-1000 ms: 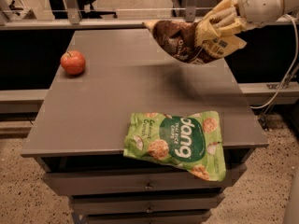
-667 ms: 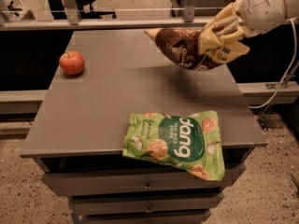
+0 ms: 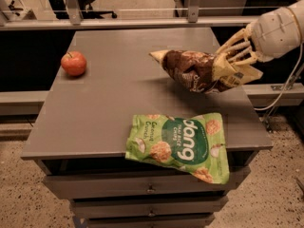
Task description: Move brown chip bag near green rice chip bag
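The brown chip bag (image 3: 197,69), dark brown with cream edges, hangs in the air above the right side of the grey table (image 3: 109,108). My gripper (image 3: 232,61) comes in from the right and is shut on the bag's right end, holding it tilted with its left tip pointing left. The green rice chip bag (image 3: 183,144) lies flat at the table's front right edge, partly overhanging it, below and in front of the brown bag.
A red apple (image 3: 73,63) sits on the left side of the table. Drawers (image 3: 152,189) run under the tabletop. A metal rail (image 3: 142,20) and chairs stand behind the table. A cable hangs at the right.
My gripper has carried the brown chip bag lower and toward the front, closer to the green bag. The green bag and apple have not moved.
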Action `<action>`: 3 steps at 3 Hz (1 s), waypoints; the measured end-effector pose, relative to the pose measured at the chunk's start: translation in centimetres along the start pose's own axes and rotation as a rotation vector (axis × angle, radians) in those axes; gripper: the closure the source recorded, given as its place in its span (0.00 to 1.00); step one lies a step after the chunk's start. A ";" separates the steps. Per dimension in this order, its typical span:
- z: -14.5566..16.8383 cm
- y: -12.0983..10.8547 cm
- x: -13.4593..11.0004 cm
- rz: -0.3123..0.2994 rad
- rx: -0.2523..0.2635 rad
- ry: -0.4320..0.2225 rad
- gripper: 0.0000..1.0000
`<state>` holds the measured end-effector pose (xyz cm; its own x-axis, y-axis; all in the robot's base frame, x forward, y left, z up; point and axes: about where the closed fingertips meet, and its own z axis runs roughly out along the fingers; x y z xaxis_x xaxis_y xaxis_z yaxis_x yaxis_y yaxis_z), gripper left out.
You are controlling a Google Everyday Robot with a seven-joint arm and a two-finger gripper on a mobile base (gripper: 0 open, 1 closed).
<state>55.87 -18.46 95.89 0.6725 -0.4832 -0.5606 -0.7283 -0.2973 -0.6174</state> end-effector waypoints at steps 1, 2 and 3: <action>0.6 3.7 -0.2 0.001 -0.050 -0.036 0.85; 1.1 6.2 0.0 0.002 -0.089 -0.067 0.61; 1.5 7.5 0.2 0.004 -0.112 -0.086 0.38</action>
<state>50.71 -19.57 90.32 0.6745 -0.4135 -0.6116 -0.7382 -0.3878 -0.5520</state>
